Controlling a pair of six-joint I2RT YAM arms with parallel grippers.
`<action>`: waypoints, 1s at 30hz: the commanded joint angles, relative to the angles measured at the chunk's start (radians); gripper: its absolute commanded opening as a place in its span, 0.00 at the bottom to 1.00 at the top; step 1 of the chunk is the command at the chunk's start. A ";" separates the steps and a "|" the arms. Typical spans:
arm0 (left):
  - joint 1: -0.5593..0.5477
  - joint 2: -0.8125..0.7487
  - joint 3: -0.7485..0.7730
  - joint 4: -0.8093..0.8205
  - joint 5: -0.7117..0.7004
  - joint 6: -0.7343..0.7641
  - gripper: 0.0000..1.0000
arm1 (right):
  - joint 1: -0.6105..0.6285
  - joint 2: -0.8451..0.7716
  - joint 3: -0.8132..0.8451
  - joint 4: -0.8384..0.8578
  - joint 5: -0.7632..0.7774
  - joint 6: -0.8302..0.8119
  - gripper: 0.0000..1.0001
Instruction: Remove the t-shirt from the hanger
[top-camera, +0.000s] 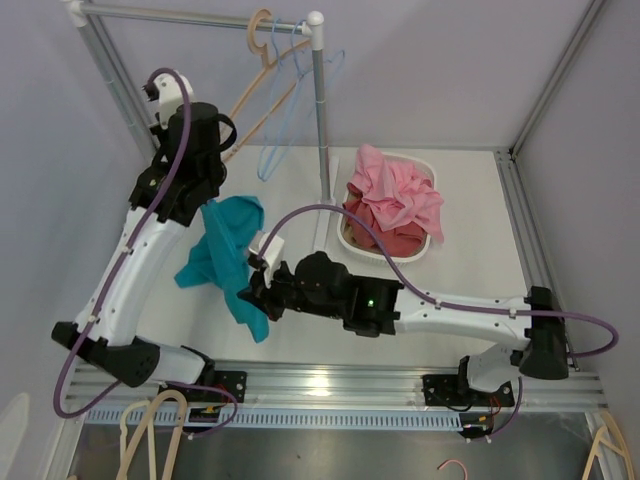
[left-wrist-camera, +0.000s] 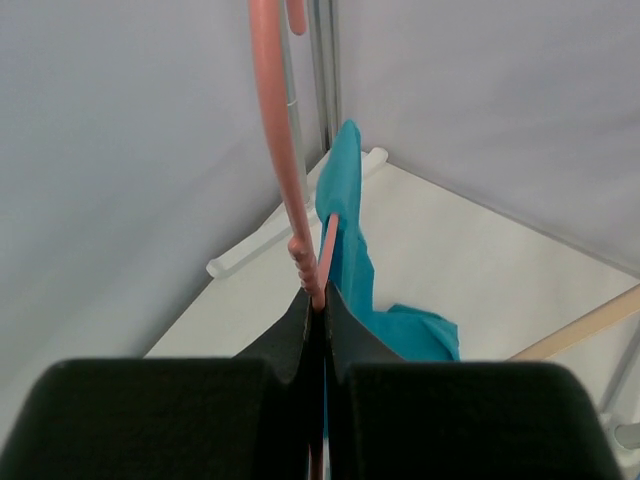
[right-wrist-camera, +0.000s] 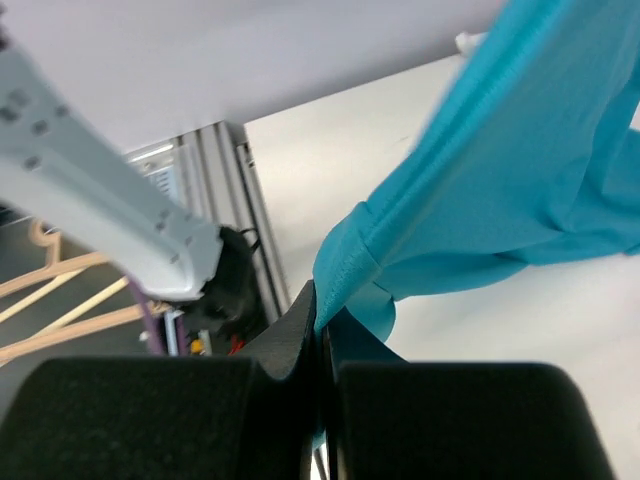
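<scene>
2 tools pinching.
Left tool (left-wrist-camera: 318, 300) grips hanger (left-wrist-camera: 275, 130); right tool (right-wrist-camera: 320, 320), at 8 o'clock, grips shirt (right-wrist-camera: 520, 170).

Light is bright, even and diffuse, coming from overhead. The matte white tabletop (top-camera: 470, 200) looks almost washed out, and shadows on it are soft and faint. A glare patch sits on the ribbed silver aluminium rail (top-camera: 330, 385) at the near edge. Near the top view's border, the grey metal frame post (top-camera: 555, 75) leans outward with wide-lens perspective. In both wrist views the black padded fingers (left-wrist-camera: 150, 420) fill the foreground out of focus. The teal fabric t-shirt (right-wrist-camera: 520, 180) looks soft and slightly smeared, while the salmon-pink plastic hanger (left-wrist-camera: 275, 130) is fairly sharp.
</scene>
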 joint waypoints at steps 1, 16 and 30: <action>-0.001 0.069 0.087 0.065 -0.007 0.017 0.01 | 0.054 -0.090 -0.059 -0.007 0.043 0.064 0.00; 0.012 0.211 0.442 -0.186 0.125 -0.044 0.01 | 0.081 -0.015 -0.164 0.035 0.075 0.130 0.00; -0.077 -0.318 0.029 -0.579 0.517 -0.256 0.01 | -0.240 0.040 0.133 -0.137 0.029 -0.001 0.00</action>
